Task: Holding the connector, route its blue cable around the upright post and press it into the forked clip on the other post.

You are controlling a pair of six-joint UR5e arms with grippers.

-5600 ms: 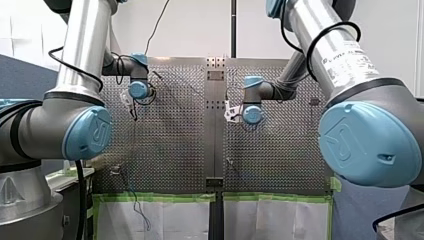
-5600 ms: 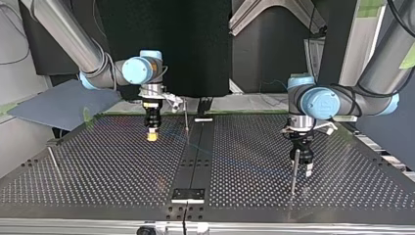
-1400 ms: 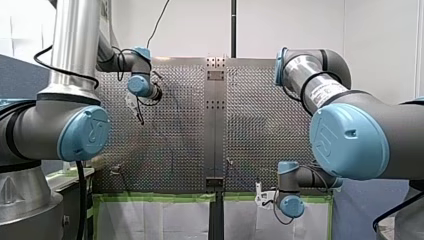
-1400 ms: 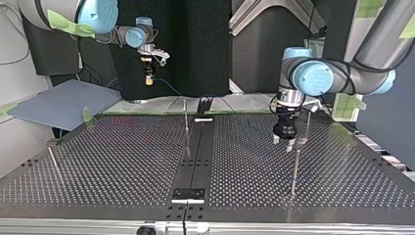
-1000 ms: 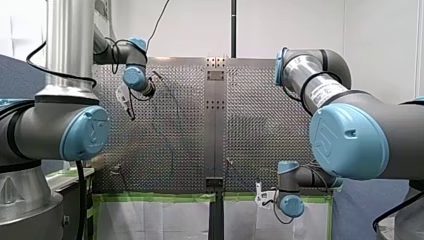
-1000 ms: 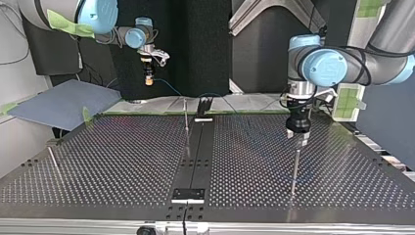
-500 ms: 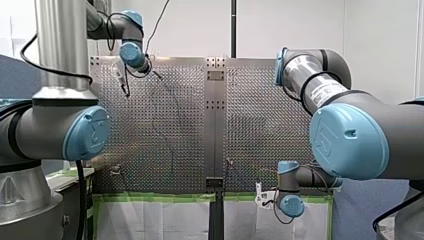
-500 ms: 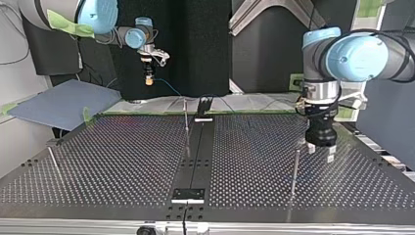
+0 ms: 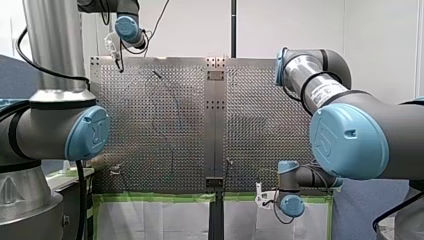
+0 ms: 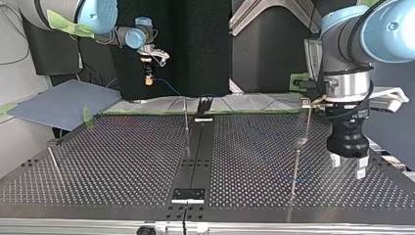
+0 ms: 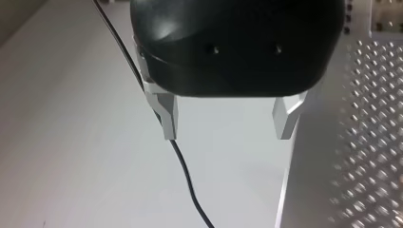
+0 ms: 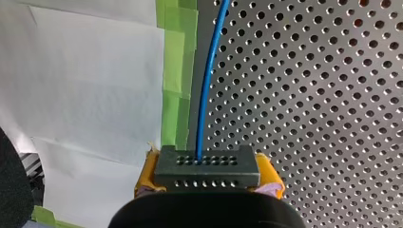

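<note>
Two grippers, well apart: right gripper [image 10: 148,81] clamps the connector [image 12: 206,165] just off the desk's [image 12: 332,95] taped edge, cable [image 12: 209,80] running out over it; left gripper [image 11: 227,130] gapes empty near an opposite corner. Risk: tension could pull the connector free, or slack miss the post [image 10: 295,169].

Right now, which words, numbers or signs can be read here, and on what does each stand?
"UR": embossed logo on my left arm's round blue joint cap and my right arm's round blue joint cap.
Black print on my right arm's silver tube: too blurred to read.
</note>
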